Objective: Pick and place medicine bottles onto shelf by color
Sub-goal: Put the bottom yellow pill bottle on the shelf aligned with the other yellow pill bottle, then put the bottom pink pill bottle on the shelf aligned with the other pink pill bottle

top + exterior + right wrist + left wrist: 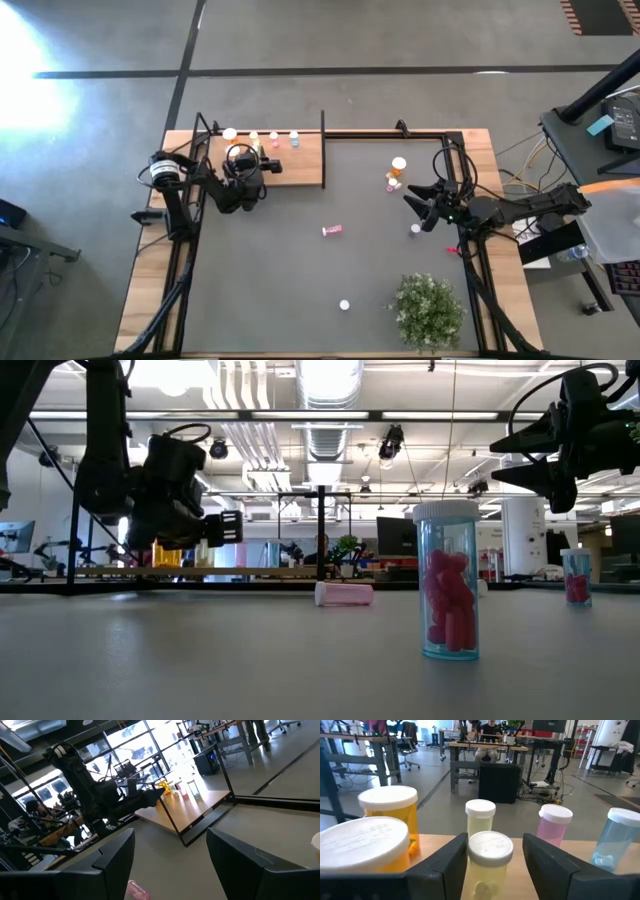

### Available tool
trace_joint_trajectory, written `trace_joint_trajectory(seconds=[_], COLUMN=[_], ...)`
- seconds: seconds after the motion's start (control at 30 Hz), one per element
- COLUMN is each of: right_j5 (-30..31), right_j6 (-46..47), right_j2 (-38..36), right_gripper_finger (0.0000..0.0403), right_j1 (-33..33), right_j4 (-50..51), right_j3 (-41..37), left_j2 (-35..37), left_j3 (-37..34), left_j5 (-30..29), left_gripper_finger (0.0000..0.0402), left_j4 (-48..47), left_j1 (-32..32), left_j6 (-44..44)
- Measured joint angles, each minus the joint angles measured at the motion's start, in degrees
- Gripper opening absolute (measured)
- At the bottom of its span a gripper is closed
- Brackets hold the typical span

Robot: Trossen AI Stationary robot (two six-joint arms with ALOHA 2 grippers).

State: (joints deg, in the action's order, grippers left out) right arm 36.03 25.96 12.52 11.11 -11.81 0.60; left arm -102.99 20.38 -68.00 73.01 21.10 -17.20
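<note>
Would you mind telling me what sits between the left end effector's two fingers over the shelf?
In the left wrist view, a yellow-green bottle with a white cap stands on the shelf between the left end effector's open fingers, with gaps on both sides.

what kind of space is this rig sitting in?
Looks like an open robotics lab or workshop: exposed ceiling ducts with strip lights, rows of workbenches with monitors and cables beyond the table, bare concrete floor. A person sits at a far bench.
</note>
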Motion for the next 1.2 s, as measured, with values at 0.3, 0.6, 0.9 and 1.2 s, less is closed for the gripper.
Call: trace_joint_trajectory(seconds=[0.3,0.6,0.9,1.2], right_j5=[0.0,0.0,0.0,0.0], right_j6=[0.0,0.0,0.0,0.0], right_j2=[0.0,0.0,0.0,0.0], right_gripper_finger=[0.0237,0.0237,0.0237,0.0237], right_j1=[0.0,0.0,0.0,0.0], right_j4=[0.0,0.0,0.0,0.0], right_j3=[0.0,0.0,0.0,0.0], left_j2=[0.0,0.0,0.0,0.1], left_j3=[-0.2,-0.2,-0.1,-0.1], left_j5=[-6.6,-8.8,-8.8,-3.3], left_gripper_finger=[0.0176,0.0240,0.0276,0.0276], left_j4=[0.0,0.0,0.0,0.0], left_j1=[-4.1,-7.2,-14.9,-24.9], left_j6=[3.3,4.1,4.1,4.1])
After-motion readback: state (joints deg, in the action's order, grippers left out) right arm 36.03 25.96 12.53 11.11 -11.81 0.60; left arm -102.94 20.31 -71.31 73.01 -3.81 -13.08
